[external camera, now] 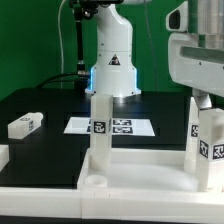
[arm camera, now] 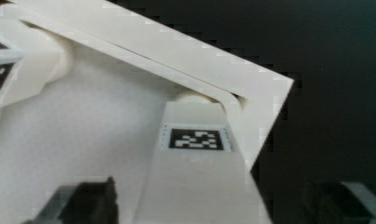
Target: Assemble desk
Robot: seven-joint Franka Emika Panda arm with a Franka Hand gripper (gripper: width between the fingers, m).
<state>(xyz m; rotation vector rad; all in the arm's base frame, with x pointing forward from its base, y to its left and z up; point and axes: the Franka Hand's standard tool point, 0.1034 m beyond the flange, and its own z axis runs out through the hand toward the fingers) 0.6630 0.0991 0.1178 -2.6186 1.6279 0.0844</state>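
Note:
The white desk tabletop (external camera: 135, 160) lies rim-up at the front of the black table. Three white tagged legs stand in its corner sockets: one on the exterior view's left (external camera: 100, 125) and two on its right (external camera: 193, 125) (external camera: 213, 150). My gripper (external camera: 204, 103) hangs just above the nearer right leg. In the wrist view that leg (arm camera: 199, 150) rises from the tabletop corner (arm camera: 149, 50) and runs between my gripper's (arm camera: 211, 205) two dark fingers (arm camera: 87, 200). A gap shows beside the leg, so the jaws stand open. Another standing leg (arm camera: 11, 70) shows at the edge.
A loose white leg (external camera: 25, 124) lies on the black table at the exterior view's left, with another white piece (external camera: 3, 156) at that edge. The marker board (external camera: 125, 127) lies behind the tabletop, before the robot base (external camera: 112, 70).

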